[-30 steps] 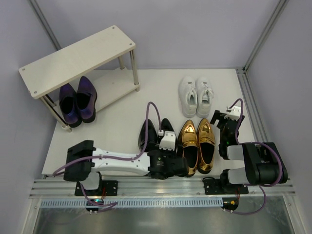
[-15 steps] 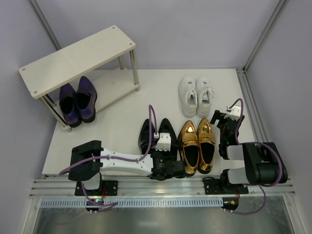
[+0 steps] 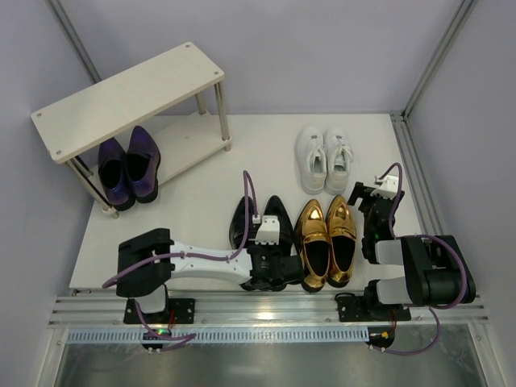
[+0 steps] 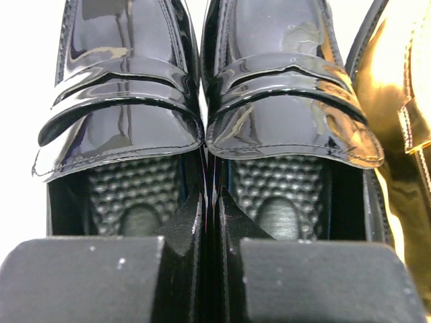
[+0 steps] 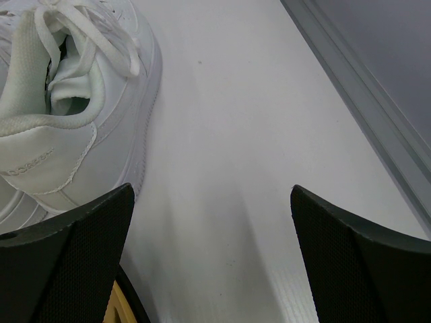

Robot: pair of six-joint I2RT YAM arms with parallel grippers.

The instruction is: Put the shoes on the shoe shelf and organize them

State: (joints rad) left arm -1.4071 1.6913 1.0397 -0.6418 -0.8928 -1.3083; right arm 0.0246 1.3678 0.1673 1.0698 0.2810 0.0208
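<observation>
One pair shelved, three to go — black shoes [image 3: 256, 216] gripped.
You have the purple shoes [image 3: 127, 168] on the lower board of the shelf [image 3: 129, 97], at its left end. The black shoes, gold loafers [image 3: 326, 234] and white sneakers [image 3: 324, 157] sit on the white counter [image 3: 201, 201]. Your left jaws are closed, pinching the black pair's inner walls together; your right jaws gape wide, holding nothing, beside the sneakers. Pale lilac walls [image 3: 322, 48], metal frame posts [image 3: 439, 52] — a rail [image 3: 266, 310] along the near edge.

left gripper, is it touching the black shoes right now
Touching. The left wrist view shows the left gripper with one finger down inside each of the black shoes, shut on their two adjoining inner walls with no gap.
</observation>
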